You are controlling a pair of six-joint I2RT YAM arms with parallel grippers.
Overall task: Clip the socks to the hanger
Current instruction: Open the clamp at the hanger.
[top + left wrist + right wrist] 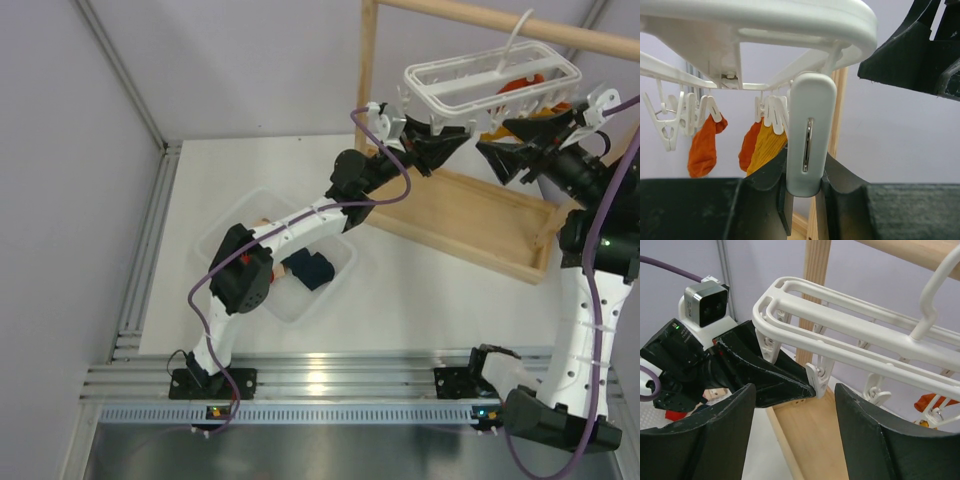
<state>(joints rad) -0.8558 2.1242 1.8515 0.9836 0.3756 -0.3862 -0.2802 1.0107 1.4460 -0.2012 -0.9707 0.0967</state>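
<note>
Soft, even light falls from overhead, leaving only faint shadows on the table (420,290); a bright glare band lies on the metal rail (320,380). In the left wrist view the clip (810,135) inside the left gripper (805,175) is sharp, its dark fingers (855,205) (nearest the lens) grainy, and the orange socks (702,150) beyond it slightly soft.

Light wooden rack (470,225) on white table (400,300), clear plastic tub (228,212) (left side), orange socks (702,147), yellow sock (766,146)
</note>
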